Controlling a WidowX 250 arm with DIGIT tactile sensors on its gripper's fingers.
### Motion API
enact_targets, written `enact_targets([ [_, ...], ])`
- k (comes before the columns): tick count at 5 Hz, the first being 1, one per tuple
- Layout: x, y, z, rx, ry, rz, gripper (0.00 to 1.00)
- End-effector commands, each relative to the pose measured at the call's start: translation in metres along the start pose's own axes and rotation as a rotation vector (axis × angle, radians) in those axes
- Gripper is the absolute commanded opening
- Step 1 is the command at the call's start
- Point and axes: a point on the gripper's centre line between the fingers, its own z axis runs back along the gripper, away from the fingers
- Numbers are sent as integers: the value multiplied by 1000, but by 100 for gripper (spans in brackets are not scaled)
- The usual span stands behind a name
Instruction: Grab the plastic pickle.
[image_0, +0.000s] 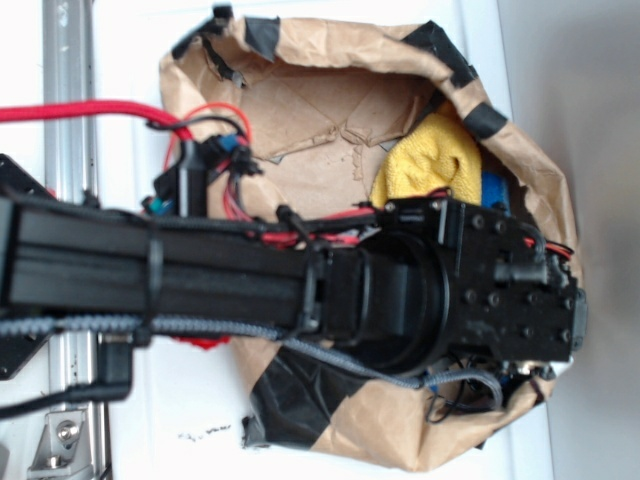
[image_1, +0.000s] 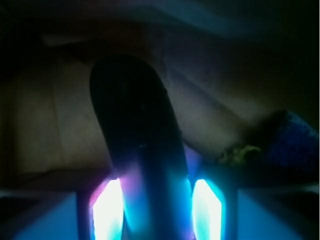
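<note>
White tabletop (image_0: 130, 60) is spreading under everything in the exterior view, with a metal rail (image_0: 68, 50) running along its left side. Sitting on it is a crumpled brown paper bag (image_0: 320, 150), patched with black tape and lying open like a shallow nest. The black robot arm (image_0: 150, 270) is reaching across from the left, trailing red and black cables, and its wrist block (image_0: 500, 290) is hovering over the bag's right portion, hiding the claw from this angle. A yellow cloth (image_0: 430, 160) is lying bunched inside the bag near the upper right, with a blue cloth (image_0: 495, 190) peeking out just beside it.

In the dim wrist view, the plastic pickle (image_1: 135, 145) is standing dark and glossy between the two glowing fingers (image_1: 107, 210) of the claw (image_1: 157, 210), which is closing narrowly against its sides and gripping it. The blue cloth is showing at the right edge, above the brown paper.
</note>
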Motion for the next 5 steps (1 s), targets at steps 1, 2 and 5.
enact_targets([
  [1,-35,1,83,185,-188,306,0],
  [2,-68,18,127,190,-216,515,0],
  [5,-106,16,177,159,-51,955,0],
])
